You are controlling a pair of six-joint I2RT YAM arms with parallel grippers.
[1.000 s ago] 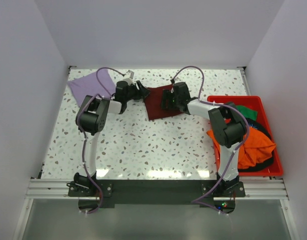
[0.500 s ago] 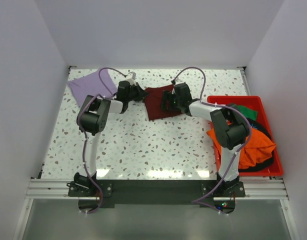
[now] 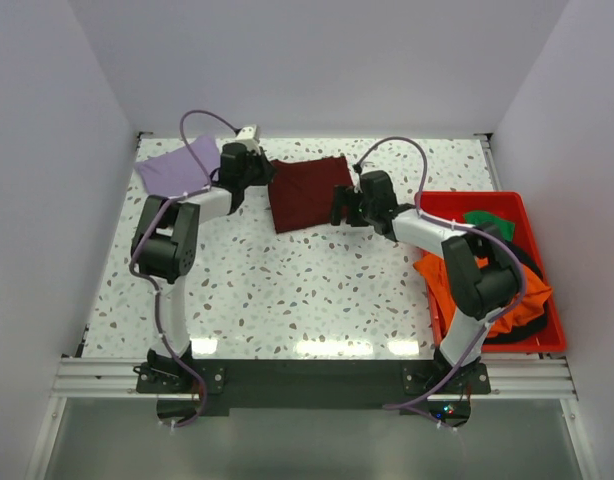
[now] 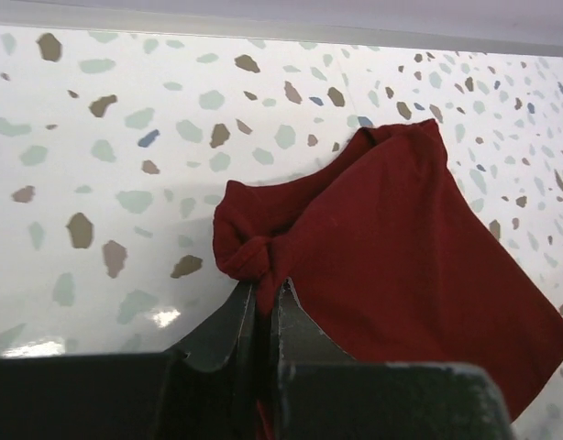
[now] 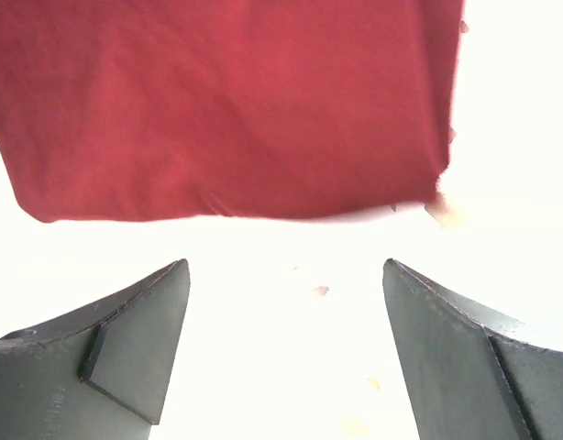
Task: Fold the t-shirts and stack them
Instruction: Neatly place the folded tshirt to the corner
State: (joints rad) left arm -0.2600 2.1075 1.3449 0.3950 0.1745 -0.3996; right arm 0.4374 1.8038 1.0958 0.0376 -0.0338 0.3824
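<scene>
Dragged left and farther back, the maroon t-shirt (image 3: pixel 305 195) lies on the far tabletop (image 3: pixel 287 290), its bunched left corner clamped in the left claw (image 4: pixel 263 291), while the right claw (image 5: pixel 286 266), jaws apart, hangs just off its right edge.

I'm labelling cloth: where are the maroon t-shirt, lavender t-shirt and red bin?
maroon t-shirt (image 3: pixel 305 190): top external view, cloth centre.
lavender t-shirt (image 3: pixel 172 172): top external view, cloth centre.
red bin (image 3: pixel 455 196): top external view, far rim.

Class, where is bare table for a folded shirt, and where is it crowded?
Bare: the near half of the table, in front of the maroon shirt. Crowded: the far strip by the lavender shirt, and the heaped red bin.
</scene>
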